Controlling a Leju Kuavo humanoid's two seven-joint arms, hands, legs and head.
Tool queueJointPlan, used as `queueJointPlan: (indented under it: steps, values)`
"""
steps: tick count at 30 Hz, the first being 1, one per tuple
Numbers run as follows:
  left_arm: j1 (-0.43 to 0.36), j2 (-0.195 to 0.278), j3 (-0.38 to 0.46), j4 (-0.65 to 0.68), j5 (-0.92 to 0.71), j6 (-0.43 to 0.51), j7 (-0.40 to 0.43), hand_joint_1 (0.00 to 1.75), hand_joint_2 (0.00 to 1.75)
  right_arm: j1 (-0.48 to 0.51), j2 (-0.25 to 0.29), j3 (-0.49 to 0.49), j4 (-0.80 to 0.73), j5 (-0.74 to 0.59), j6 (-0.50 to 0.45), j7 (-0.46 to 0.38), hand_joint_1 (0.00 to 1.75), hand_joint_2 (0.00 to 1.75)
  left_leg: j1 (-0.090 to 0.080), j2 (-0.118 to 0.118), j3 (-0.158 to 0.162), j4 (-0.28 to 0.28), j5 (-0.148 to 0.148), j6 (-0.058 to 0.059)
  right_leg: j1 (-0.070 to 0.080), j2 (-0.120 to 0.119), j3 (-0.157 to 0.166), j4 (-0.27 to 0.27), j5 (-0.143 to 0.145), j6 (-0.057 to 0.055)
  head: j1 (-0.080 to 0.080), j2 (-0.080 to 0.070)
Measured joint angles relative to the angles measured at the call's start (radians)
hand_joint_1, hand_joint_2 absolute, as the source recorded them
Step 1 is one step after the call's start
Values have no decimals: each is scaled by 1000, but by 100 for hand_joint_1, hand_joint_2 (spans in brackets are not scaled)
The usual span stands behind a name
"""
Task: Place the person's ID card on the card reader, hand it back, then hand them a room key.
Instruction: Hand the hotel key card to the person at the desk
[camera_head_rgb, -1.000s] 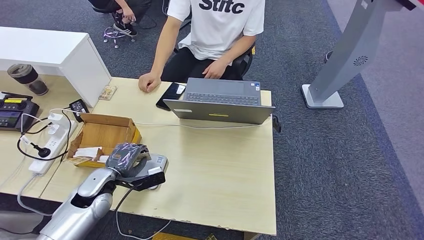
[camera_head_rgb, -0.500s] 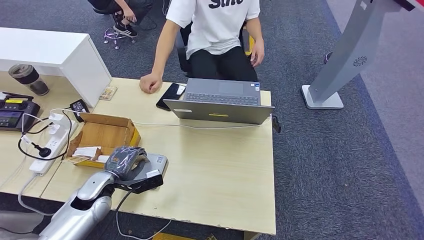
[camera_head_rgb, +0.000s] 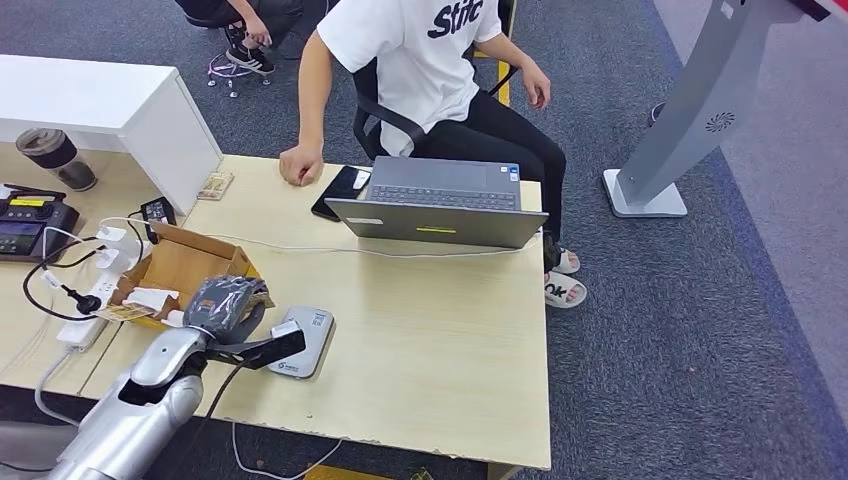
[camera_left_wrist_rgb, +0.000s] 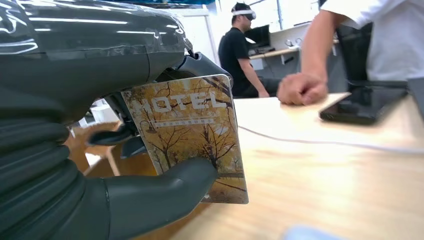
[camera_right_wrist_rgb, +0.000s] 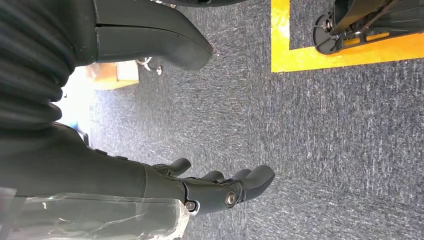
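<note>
Left wrist view: left hand (camera_left_wrist_rgb: 95, 165) pinches room key (camera_left_wrist_rgb: 187, 135) by its edge — could slip en route to person (camera_head_rgb: 430, 70), who's turning away. Right hand (camera_right_wrist_rgb: 165, 185) hangs, fingers apart.

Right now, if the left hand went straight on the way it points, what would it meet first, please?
Probably the person's resting fist: the left hand, holding the hotel card, points towards it across the table. Depth is unclear, so it might pass above.
</note>
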Motion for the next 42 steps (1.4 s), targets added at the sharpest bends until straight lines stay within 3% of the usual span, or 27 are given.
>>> queueJointPlan:
  steps: [7, 17, 42]
  values:
    - [-28, 21, 14, 0, -10, 2, 0, 175, 175, -1, 0, 0, 0, 10, 0, 0, 0, 175, 0, 0, -1, 0, 0, 0, 0, 0, -1, 0, 0, 0, 0, 0]
    - [-168, 68, 30, 1, -47, -4, -19, 175, 175, -6, 0, 10, 1, 69, 1, -2, 0, 175, 0, 0, -1, 0, 1, 0, 0, 0, -1, 0, 1, -1, 0, 0]
    - [-320, 53, 31, 69, -77, 5, -15, 175, 175, -11, -4, 35, 9, 122, -14, 1, 0, 175, 0, 3, -1, 0, 1, 0, 0, 4, -3, 0, 1, -1, 0, 0]
